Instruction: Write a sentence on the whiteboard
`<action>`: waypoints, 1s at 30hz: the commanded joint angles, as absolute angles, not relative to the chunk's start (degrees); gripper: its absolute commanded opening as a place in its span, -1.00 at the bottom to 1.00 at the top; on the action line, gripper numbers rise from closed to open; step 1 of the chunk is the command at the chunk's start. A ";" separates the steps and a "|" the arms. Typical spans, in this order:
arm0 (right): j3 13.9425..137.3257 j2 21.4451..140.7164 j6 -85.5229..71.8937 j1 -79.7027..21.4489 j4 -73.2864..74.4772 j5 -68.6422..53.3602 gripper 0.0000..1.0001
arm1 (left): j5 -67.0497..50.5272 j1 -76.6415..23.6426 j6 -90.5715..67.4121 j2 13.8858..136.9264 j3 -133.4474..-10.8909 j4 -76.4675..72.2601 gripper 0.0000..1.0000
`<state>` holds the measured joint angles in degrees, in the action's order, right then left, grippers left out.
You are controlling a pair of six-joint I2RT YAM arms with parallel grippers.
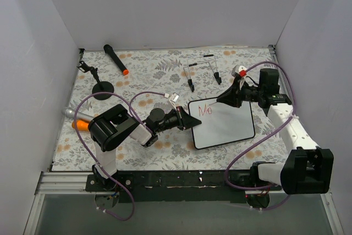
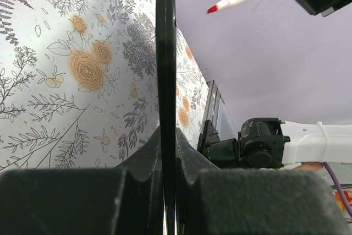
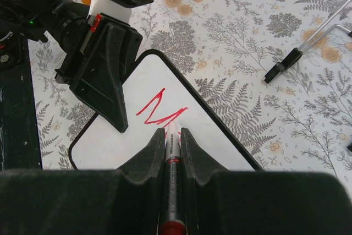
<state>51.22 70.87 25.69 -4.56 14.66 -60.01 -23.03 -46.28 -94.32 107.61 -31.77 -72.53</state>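
The right gripper [image 3: 171, 133] is closed on a slim red marker [image 3: 172, 160], with matte black fingers on either side of its barrel. The tip is down at the whiteboard [image 1: 228, 127] just ahead, though contact is hard to judge. There the sentence [image 1: 206, 109] reads only "Mo" in thin, slanted red strokes, near a rounded corner. The left gripper [image 1: 190, 120] is clamped on the board's thin black frame at its left edge. Glossy bare white runs rightward from the lettering. A floral cloth [image 1: 148, 75] lies all around.
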 commanded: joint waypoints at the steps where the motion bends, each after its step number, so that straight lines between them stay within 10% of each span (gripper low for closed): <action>1: 53.62 67.50 26.28 -1.68 15.64 -63.19 -0.97 | -23.47 -46.85 -93.16 107.05 -33.22 -77.87 -1.00; 30: 47.46 66.62 28.83 3.34 17.50 -65.05 -0.97 | -21.62 -46.85 -93.25 106.17 -31.03 -79.54 -1.00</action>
